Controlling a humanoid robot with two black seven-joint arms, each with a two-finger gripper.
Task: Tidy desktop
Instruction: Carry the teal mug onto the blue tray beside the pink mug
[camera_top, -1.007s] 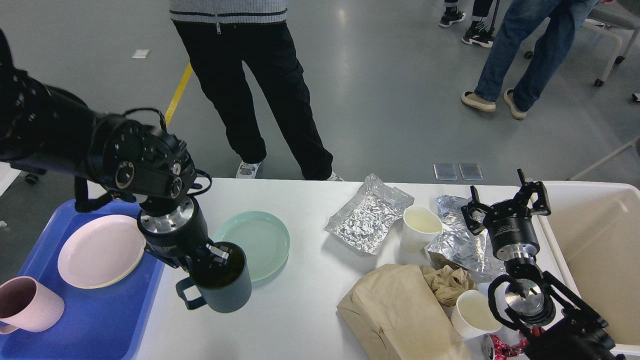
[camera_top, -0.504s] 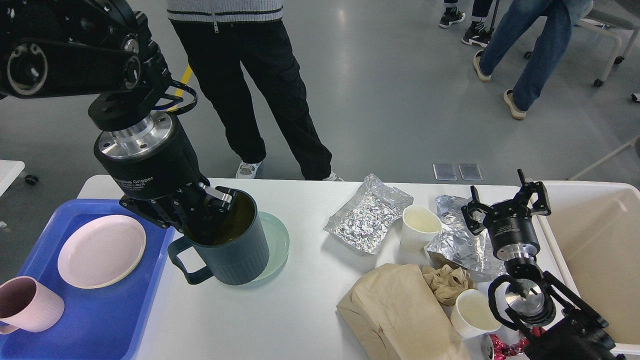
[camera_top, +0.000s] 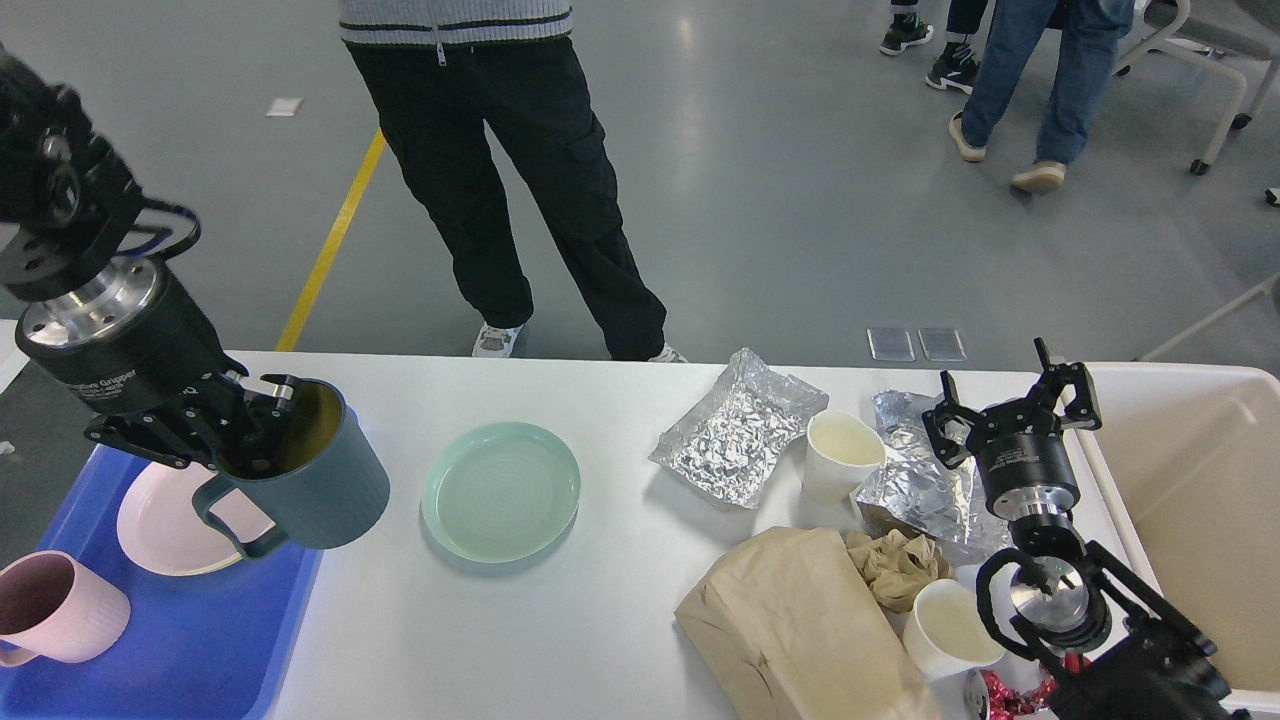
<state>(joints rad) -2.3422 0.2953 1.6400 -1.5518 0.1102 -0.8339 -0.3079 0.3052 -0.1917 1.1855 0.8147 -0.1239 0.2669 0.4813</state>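
Nearest me, the pink mug (camera_top: 55, 610) sat upright in the blue tray (camera_top: 190, 640), and I could not see anything inside it. A paper cup (camera_top: 950, 625) stood by the brown paper bag (camera_top: 800, 625) on the white desktop (camera_top: 520, 640), which spanned the view between the tray and the cream bin (camera_top: 1190, 480); the part of the bin I could see held nothing. My left gripper (camera_top: 255, 430) was clamped on the rim of the dark teal mug (camera_top: 310, 475), one finger inside, holding it tilted above the tray's edge and the pink plate (camera_top: 165, 515). My right gripper (camera_top: 1010, 410) hung with its fingers spread over crumpled foil (camera_top: 915, 480), gripping nothing. Farther back stood the green plate (camera_top: 500, 490), bare, a second paper cup (camera_top: 840, 455) and a foil sheet (camera_top: 735, 430). Since a half-second earlier, the teal mug had moved left off the green plate toward the tray; my right arm had not moved.
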